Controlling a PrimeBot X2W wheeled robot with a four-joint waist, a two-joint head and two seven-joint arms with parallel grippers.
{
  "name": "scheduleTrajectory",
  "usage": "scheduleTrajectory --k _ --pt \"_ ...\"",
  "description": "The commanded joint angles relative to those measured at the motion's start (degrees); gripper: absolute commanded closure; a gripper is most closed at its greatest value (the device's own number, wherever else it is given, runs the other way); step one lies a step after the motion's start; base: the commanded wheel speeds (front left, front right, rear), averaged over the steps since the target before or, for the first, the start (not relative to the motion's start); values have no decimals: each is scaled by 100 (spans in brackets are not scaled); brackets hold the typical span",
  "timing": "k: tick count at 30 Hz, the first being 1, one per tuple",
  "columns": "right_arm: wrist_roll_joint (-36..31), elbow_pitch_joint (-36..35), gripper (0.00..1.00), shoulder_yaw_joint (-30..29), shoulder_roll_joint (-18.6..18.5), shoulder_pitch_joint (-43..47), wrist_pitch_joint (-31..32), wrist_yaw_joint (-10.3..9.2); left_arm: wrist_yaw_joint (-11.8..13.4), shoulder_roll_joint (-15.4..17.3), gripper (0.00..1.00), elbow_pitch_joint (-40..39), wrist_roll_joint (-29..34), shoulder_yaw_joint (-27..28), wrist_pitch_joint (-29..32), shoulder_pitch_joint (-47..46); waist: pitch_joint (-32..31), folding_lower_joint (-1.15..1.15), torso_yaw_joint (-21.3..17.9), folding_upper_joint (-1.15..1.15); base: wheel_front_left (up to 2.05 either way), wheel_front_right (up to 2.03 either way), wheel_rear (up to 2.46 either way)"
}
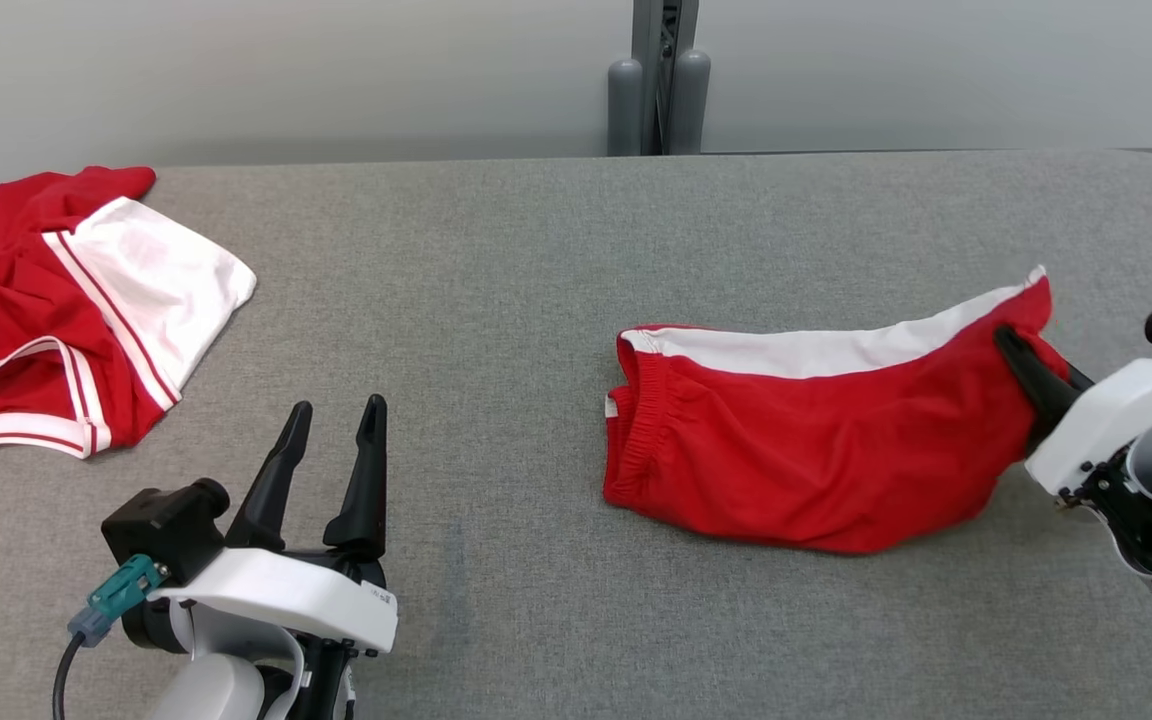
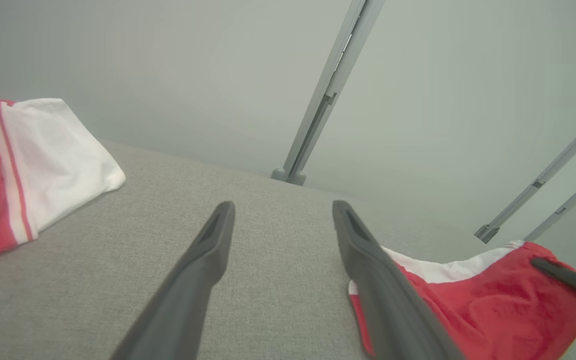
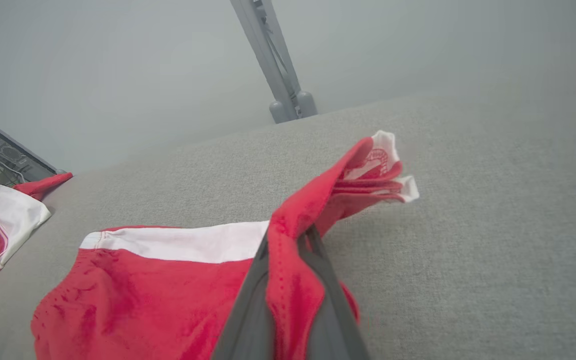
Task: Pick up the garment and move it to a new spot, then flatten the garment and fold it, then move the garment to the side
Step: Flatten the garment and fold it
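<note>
Gripping the shorts' hem, with the folding step in hand

Head view: the red shorts [image 1: 816,460] lie folded in half lengthwise on the right half of the grey table [image 1: 536,300], waistband toward the middle. The right gripper [image 1: 1014,348] is clamped on their right-hand leg hem, raising that corner slightly. The left gripper [image 1: 334,425] hovers empty with its fingers spread; another red-and-white garment [image 1: 66,300] sits at far left.

Left wrist view: the parted fingers hang above bare table, the shorts off to one side.

Right wrist view: red cloth is pinched between the closed fingers, the hem bunched beyond their tips.

Folding the shorts seems under way, and flattening is already done. Next, the right gripper probably needs to drag the shorts into place and let go.
</note>
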Motion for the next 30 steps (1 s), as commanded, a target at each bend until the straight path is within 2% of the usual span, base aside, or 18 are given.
scheduleTrajectory --k 1,7,16,30 --pt "-125 -103 100 45 11 -122 24 0 -29 -9 0 27 -34 10 -51 45 -59 0 26 0 0 0 0" --pt "-399 -266 100 181 188 -370 190 0 -61 -58 0 75 -74 3 -104 72 -162 0 122 0 0 0 0" --pt "-879 -204 100 470 857 -589 634 0 -130 -174 0 176 -137 -25 -201 90 -292 0 405 0 0 0 0" --pt "-1498 863 100 792 1893 -507 1079 0 -228 -297 0 331 -168 -50 -321 -4 -249 0 740 0 0 0 0"
